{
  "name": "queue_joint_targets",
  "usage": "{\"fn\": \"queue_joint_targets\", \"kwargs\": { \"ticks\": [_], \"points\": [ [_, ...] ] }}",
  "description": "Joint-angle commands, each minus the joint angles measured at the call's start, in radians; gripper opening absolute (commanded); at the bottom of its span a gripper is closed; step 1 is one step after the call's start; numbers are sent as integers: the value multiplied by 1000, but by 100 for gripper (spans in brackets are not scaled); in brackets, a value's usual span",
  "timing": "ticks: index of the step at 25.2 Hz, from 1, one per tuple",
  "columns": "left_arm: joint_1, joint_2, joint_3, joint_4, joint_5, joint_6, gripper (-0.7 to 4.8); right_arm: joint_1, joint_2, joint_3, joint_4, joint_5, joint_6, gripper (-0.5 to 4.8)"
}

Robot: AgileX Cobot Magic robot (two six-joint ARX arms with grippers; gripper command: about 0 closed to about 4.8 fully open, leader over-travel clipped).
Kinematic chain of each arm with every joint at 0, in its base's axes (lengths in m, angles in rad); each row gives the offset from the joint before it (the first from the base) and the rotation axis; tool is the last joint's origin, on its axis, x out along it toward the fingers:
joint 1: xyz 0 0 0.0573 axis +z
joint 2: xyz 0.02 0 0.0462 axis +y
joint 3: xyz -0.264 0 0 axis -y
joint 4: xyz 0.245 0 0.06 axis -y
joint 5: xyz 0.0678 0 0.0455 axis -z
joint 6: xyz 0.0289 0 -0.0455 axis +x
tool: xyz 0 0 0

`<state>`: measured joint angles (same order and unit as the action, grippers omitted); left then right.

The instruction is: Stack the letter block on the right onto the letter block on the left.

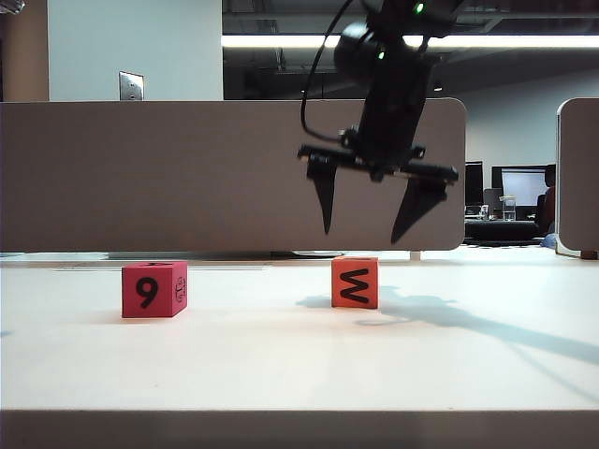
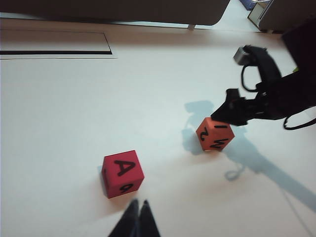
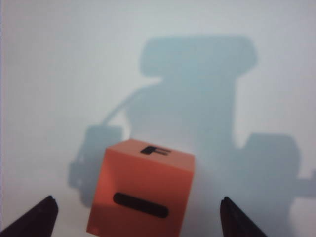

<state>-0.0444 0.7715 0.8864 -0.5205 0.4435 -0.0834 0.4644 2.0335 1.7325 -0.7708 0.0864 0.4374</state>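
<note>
The right letter block [image 1: 355, 282] is orange and shows an M turned on its side; it rests on the white table [image 1: 281, 365]. The left letter block [image 1: 153, 289] is red and shows a 9. My right gripper [image 1: 367, 236] hangs open a little above the orange block, fingers pointing down. In the right wrist view the orange block [image 3: 141, 186] lies below and between the two spread fingertips [image 3: 38, 217], untouched. My left gripper [image 2: 138, 203] is shut and empty, high above the table. The left wrist view also shows the orange block [image 2: 214, 134].
A grey partition [image 1: 187, 173] stands along the table's far edge. A second panel [image 1: 578, 173] rises at the far right. The right arm's shadow [image 1: 487, 323] falls across the table right of the orange block.
</note>
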Motion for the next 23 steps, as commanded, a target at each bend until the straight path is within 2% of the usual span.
{"fn": "queue_joint_targets", "kwargs": {
  "ticks": [1, 11, 15, 18, 19, 23],
  "points": [
    [-8, -3, 2, 5, 5, 5, -5, 10, 21, 5, -7, 3, 5, 479],
    [-31, -3, 2, 5, 6, 5, -5, 19, 79, 5, -10, 68, 34, 479],
    [-30, -5, 2, 5, 6, 5, -5, 19, 80, 5, -11, 49, 34, 417],
    [-31, -6, 2, 6, -9, 46, -6, 19, 80, 5, -8, 50, 34, 315],
    [-31, -10, 2, 5, -30, 66, -5, 19, 80, 5, -6, 50, 34, 297],
    [-31, -25, 2, 5, -109, 85, -5, 19, 80, 5, -5, 50, 30, 276]
  ]
}}
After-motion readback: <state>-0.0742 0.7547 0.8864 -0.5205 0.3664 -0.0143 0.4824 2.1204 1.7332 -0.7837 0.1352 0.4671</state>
